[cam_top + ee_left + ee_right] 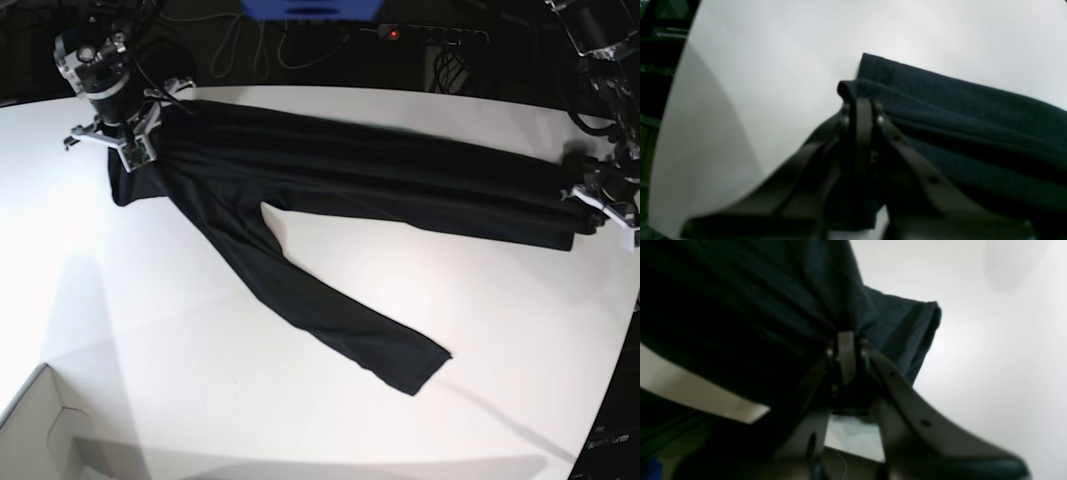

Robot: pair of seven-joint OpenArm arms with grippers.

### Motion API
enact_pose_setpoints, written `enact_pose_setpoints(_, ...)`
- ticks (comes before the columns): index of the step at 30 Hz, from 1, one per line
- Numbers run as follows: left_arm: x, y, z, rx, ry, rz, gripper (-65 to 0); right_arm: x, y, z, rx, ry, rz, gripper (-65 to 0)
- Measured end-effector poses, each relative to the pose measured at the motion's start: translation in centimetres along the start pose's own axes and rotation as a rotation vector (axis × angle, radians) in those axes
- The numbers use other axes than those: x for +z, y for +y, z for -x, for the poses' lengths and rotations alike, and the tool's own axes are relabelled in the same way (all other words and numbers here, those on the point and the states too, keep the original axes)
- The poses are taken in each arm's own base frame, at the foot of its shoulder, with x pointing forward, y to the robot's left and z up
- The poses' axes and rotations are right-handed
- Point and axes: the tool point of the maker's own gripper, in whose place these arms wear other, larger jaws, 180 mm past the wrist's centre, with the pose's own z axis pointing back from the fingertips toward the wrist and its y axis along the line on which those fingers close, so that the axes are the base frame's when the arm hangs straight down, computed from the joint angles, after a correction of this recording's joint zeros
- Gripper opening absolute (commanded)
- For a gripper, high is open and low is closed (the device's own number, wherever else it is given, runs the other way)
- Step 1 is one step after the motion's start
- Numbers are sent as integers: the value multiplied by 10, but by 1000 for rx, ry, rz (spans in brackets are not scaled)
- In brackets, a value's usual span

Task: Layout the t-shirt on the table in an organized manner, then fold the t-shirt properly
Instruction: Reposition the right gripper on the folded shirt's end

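Note:
The black t-shirt (340, 170) is stretched in a long band across the white table (200, 330), with one long sleeve (340, 315) trailing toward the front. My right gripper (135, 150) is at the band's left end, and in the right wrist view it (846, 336) is shut on bunched cloth (773, 306). My left gripper (585, 205) is at the band's right end, and in the left wrist view it (862, 100) is shut on a folded edge of the cloth (957, 110), well above the table (773, 66).
A white box corner (40, 430) sits at the front left. A power strip (430, 35) and cables lie behind the table's far edge. The table's curved edge runs close to my left gripper on the right (625, 330).

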Motion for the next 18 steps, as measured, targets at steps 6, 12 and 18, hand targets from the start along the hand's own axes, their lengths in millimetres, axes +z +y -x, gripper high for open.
enact_pose_setpoints(6, -8, 4, 23, 40, 59, 0, -650, -3, 4, 7, -11, 19, -14, -650)
enact_pose_setpoints(12, -9, 6, 27, 46, 74, -2, -612, -10, 25, 15, 10, 41, -85, -650)
enact_pose_setpoints(18, -8, -9, 30, -34, 83, 85, -430, -5, 47, 24, 76, 64, -164, -486)
